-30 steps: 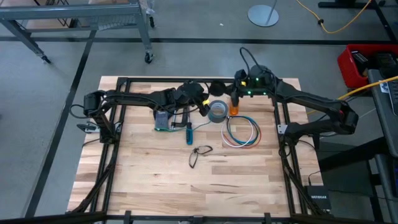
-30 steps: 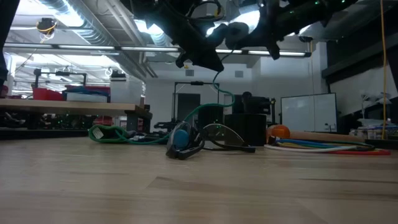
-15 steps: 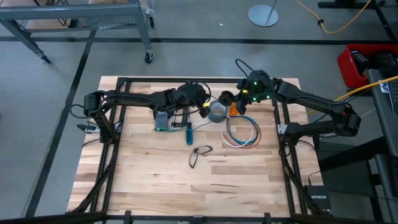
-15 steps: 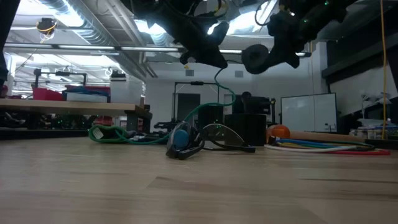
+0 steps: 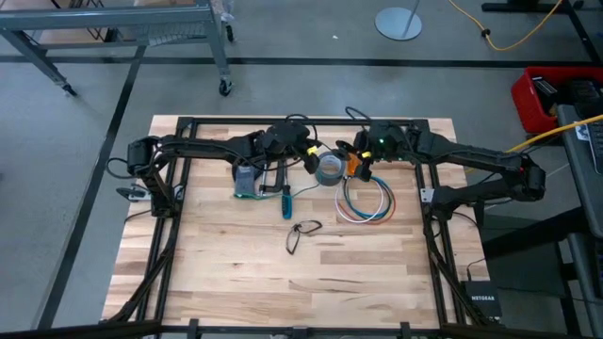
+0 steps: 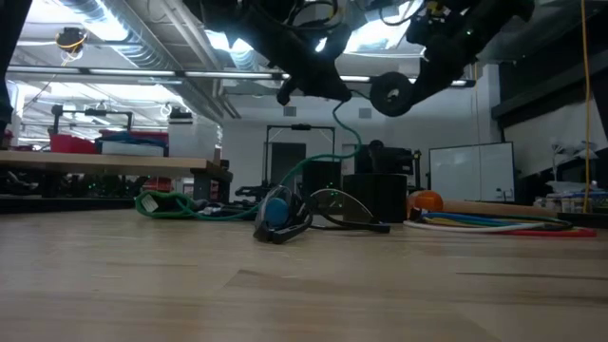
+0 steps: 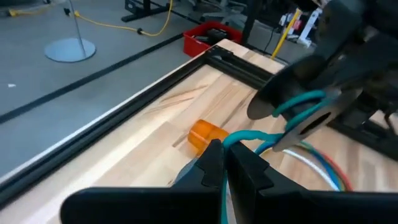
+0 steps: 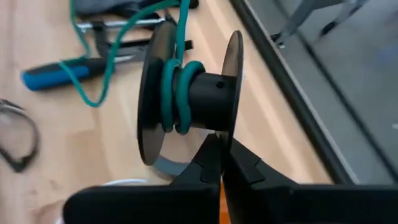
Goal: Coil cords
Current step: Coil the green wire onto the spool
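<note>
The cords (image 5: 366,200), a loose ring of white, blue and red wires, lie flat on the table right of centre, and no gripper touches them; they also show in the low view (image 6: 494,225). My right gripper (image 8: 222,138) is shut on a black spool (image 8: 189,99) with a green cord (image 8: 175,93) wound around its hub, held above the table at the far middle (image 5: 344,153). My left gripper (image 7: 225,144) is shut on the same green cord just left of the spool (image 5: 309,151). The cord's slack trails down to the table (image 6: 328,157). My left gripper pinches the green cord (image 7: 244,137) between its two fingers, a short way from the spool. The cord runs on from the fingers to the spool (image 7: 298,102), clear of the table. My right gripper pinches the rim of one of the spool's flanges (image 8: 229,127) between its two fingers, at their free ends. The spool is lifted clear of the table, its axis lying across the fingers. Two turns of green cord sit on its hub (image 8: 180,115).
A grey tape roll (image 5: 330,168) and an orange object (image 5: 354,166) sit below the spool. A blue-handled tool (image 5: 287,202), a small flat box (image 5: 247,182) and black glasses (image 5: 301,234) lie nearby. The near half of the table (image 5: 283,292) is bare wood.
My right gripper has moved down and toward the near side and turned partly, bringing the spool around so that one flange now faces the low camera. My left gripper has shifted slightly toward the far edge, still shut on the green cord.
</note>
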You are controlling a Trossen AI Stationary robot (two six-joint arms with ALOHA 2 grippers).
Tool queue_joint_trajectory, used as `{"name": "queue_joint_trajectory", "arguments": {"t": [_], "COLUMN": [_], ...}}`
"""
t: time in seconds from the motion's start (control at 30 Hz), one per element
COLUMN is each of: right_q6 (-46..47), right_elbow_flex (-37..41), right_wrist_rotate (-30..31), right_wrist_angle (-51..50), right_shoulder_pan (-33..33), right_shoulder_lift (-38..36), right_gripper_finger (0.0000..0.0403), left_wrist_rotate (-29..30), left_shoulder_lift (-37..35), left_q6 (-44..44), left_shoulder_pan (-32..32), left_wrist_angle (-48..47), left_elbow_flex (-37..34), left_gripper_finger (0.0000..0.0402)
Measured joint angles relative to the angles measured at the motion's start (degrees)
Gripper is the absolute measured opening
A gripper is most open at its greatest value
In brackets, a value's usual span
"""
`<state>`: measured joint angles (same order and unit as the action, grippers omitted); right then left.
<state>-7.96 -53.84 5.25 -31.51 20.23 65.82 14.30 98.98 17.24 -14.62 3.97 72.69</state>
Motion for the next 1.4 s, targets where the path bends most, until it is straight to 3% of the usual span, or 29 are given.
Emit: {"name": "queue_joint_trajectory", "arguments": {"t": [0.2,0.47,0.67,1.0,1.4], "right_q6": [-3.0,-2.4,-0.3,12.9,16.7], "right_elbow_flex": [0.0,0.1,0.1,0.2,0.3], "right_wrist_rotate": [8.1,15.7,16.0,14.6,14.1], "right_wrist_angle": [0.0,4.0,9.7,11.9,17.4], "right_shoulder_pan": [-3.4,-4.5,-4.5,-4.5,-4.5], "right_shoulder_lift": [1.0,8.2,11.3,12.9,13.1], "right_gripper_finger": [0.0001,0.0001,0.0001,0.0001,0.0001], "left_wrist_rotate": [-1.7,-3.5,-3.3,-3.5,-3.8], "left_shoulder_lift": [0.0,0.0,0.0,0.1,0.1], "left_q6": [3.9,8.5,8.7,9.2,-2.9], "left_shoulder_pan": [-0.1,-0.1,0.2,0.4,3.7], "left_wrist_angle": [3.0,5.0,5.8,5.9,6.3], "left_elbow_flex": [0.0,0.0,0.0,0.0,0.1], "left_gripper_finger": [0.0000,0.0000,0.0000,0.0000,0.0051]}}
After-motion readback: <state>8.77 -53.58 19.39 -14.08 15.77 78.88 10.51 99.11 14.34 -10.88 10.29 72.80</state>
